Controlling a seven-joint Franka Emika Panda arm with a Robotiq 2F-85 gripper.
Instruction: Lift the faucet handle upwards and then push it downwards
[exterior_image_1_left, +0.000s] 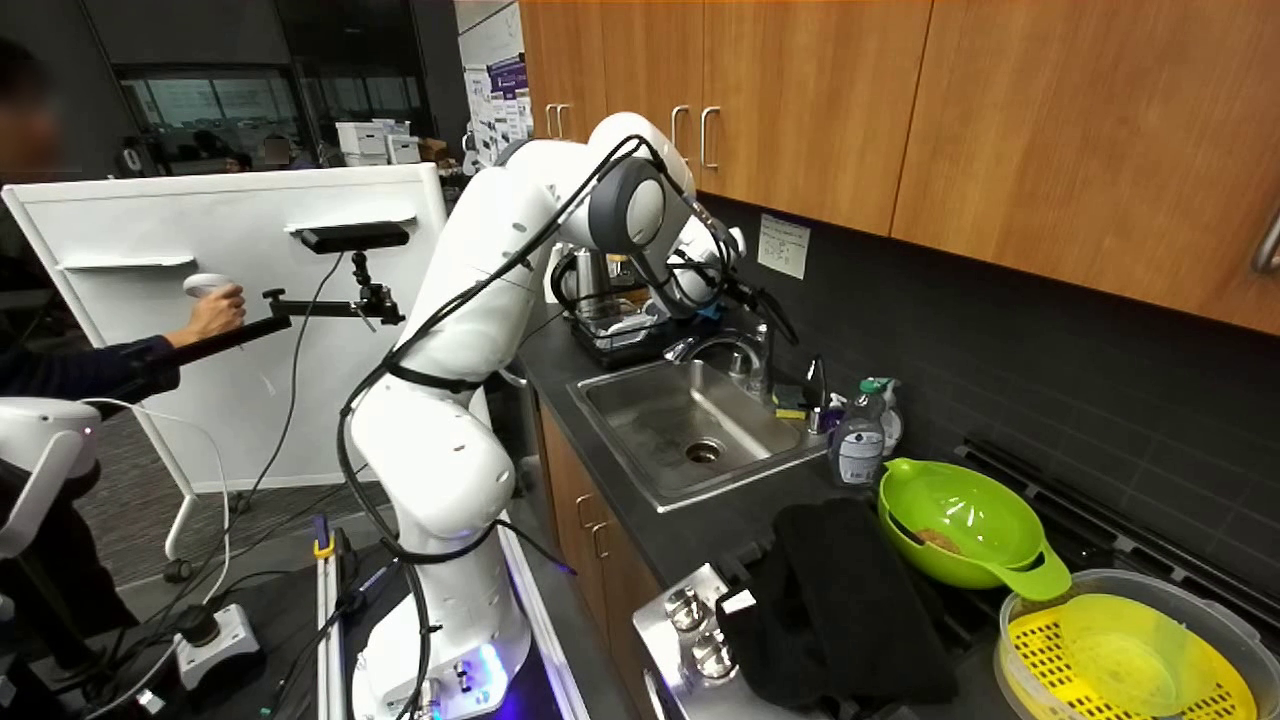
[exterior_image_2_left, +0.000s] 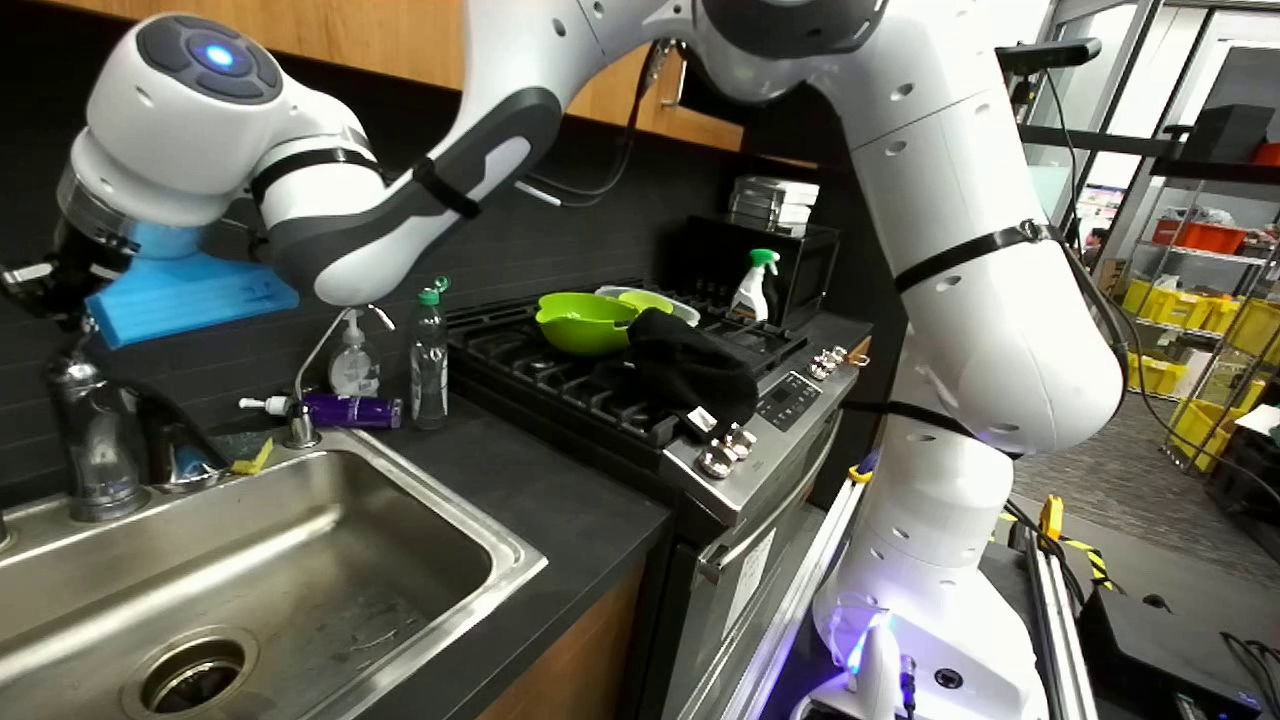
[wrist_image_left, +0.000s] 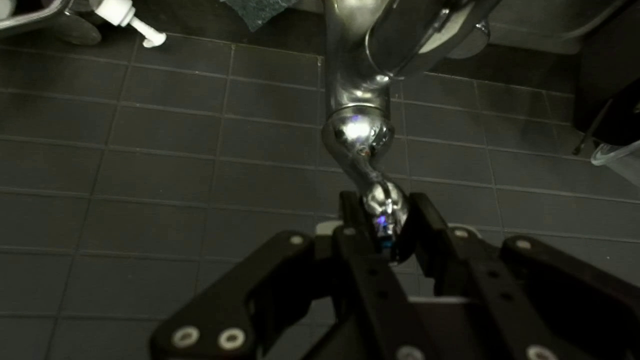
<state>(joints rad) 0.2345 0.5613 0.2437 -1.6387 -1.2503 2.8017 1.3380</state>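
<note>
The faucet handle (wrist_image_left: 369, 174) is a slim chrome lever with a rounded end. In the wrist view it rises from the round cap of the chrome faucet (wrist_image_left: 357, 100) and points toward my gripper (wrist_image_left: 386, 210). The black fingers sit on both sides of the handle's rounded end, with almost no gap, and appear shut on it. In an exterior view my gripper (exterior_image_2_left: 45, 290) is just above the faucet (exterior_image_2_left: 100, 450), and the handle is mostly hidden there. My gripper (exterior_image_1_left: 775, 312) also shows above the faucet (exterior_image_1_left: 765, 365) in an exterior view, small and dark.
The steel sink (exterior_image_2_left: 330, 590) lies below the faucet. A dark tiled wall (wrist_image_left: 160, 200) stands close behind. A small dispenser tap (exterior_image_2_left: 302, 425), a purple bottle (exterior_image_2_left: 350, 411) and soap bottles (exterior_image_2_left: 428, 365) stand beside the sink. A green colander (exterior_image_1_left: 970, 520) sits on the stove.
</note>
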